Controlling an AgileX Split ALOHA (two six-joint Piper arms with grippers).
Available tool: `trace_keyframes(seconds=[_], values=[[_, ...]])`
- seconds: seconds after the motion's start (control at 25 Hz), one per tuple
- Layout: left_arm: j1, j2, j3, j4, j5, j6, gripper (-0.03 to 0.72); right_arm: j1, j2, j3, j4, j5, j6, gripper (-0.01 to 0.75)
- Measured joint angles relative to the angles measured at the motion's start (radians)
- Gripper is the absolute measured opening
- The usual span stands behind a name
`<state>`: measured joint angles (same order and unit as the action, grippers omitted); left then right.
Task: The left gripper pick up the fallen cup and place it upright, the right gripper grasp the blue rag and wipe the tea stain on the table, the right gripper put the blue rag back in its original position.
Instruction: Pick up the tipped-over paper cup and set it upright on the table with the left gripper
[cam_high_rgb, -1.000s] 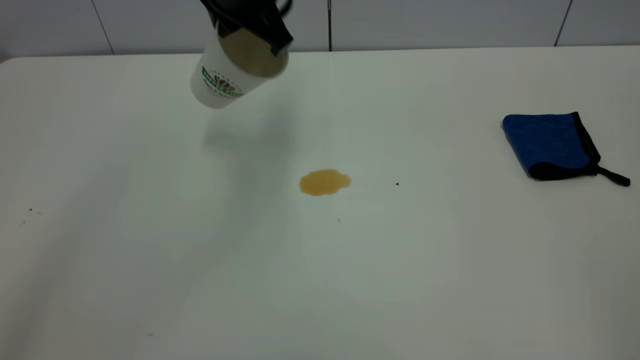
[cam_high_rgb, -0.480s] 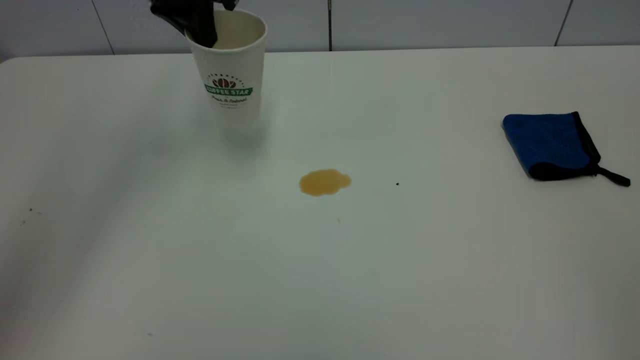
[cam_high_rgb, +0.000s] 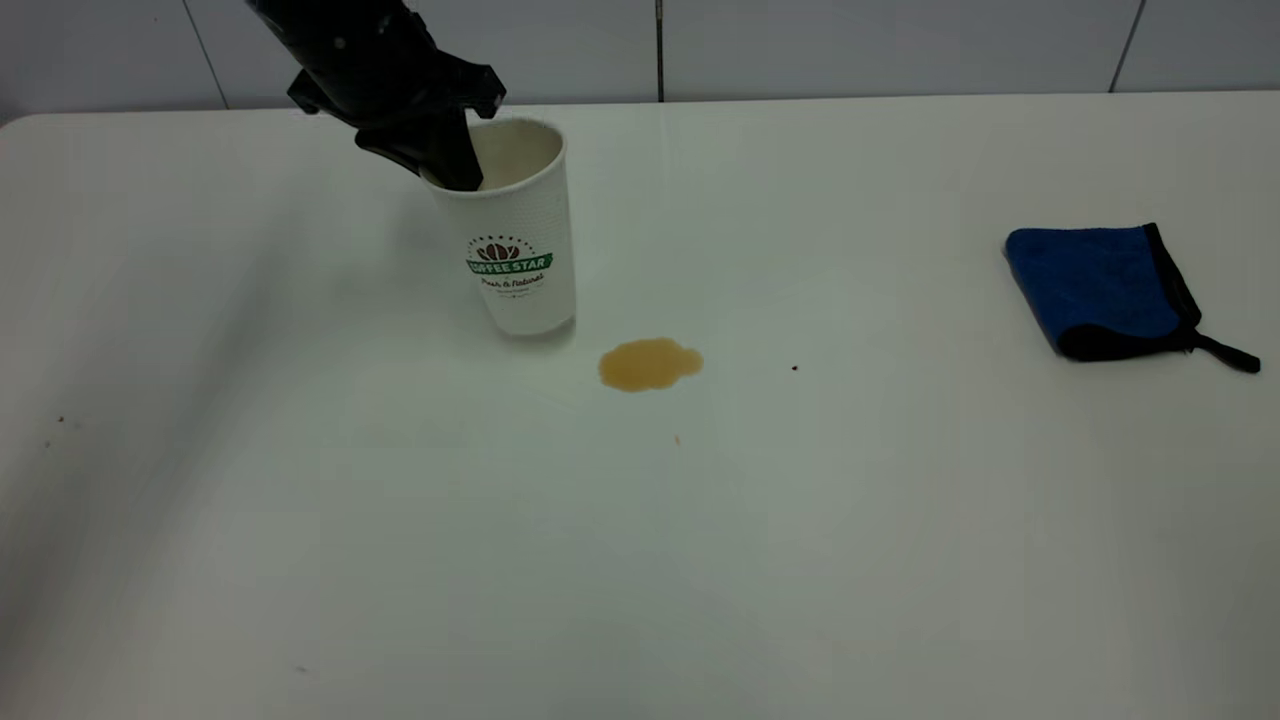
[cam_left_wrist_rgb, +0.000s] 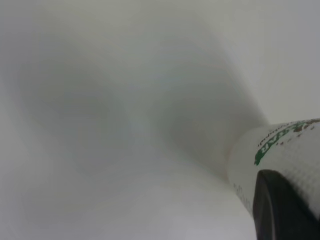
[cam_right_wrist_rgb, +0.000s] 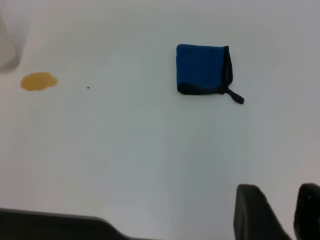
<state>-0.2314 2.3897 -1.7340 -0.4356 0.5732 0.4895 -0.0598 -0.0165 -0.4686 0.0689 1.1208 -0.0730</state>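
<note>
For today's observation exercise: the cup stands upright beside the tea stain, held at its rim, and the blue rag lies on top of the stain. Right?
Not quite. In the exterior view the blue rag lies far from the tea stain, untouched. The cup does stand upright beside it, left gripper at its rim.

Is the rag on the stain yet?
No. The blue rag lies folded far right of the tea stain, which is uncovered.

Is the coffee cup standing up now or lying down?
Standing up. The cup has its mouth facing up and its base just above the table, beside the tea stain. The left gripper grips its rim.
</note>
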Motion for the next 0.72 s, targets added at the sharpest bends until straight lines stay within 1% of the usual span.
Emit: trace_keyframes(seconds=[0.24, 0.32, 0.36, 0.4, 0.44, 0.56, 0.64, 0.72], values=[[0.000, 0.023, 0.000, -0.003, -0.012, 0.002, 0.041, 0.000, 0.000, 0.000, 0.000, 0.000, 0.000, 0.238], [0.000, 0.023, 0.000, -0.004, -0.012, 0.003, 0.085, 0.000, 0.000, 0.000, 0.000, 0.000, 0.000, 0.238], [0.000, 0.023, 0.000, -0.004, -0.012, 0.003, 0.123, 0.000, 0.000, 0.000, 0.000, 0.000, 0.000, 0.238], [0.000, 0.023, 0.000, -0.005, -0.012, 0.002, 0.164, 0.000, 0.000, 0.000, 0.000, 0.000, 0.000, 0.238], [0.000, 0.023, 0.000, -0.005, -0.012, 0.001, 0.224, 0.000, 0.000, 0.000, 0.000, 0.000, 0.000, 0.238], [0.000, 0.011, 0.000, -0.005, -0.011, -0.007, 0.448, 0.000, 0.000, 0.000, 0.000, 0.000, 0.000, 0.238], [0.000, -0.017, 0.000, -0.005, -0.003, -0.024, 0.618, 0.000, 0.000, 0.000, 0.000, 0.000, 0.000, 0.238], [0.000, -0.064, 0.001, -0.004, 0.021, -0.048, 0.697, 0.000, 0.000, 0.000, 0.000, 0.000, 0.000, 0.238]])
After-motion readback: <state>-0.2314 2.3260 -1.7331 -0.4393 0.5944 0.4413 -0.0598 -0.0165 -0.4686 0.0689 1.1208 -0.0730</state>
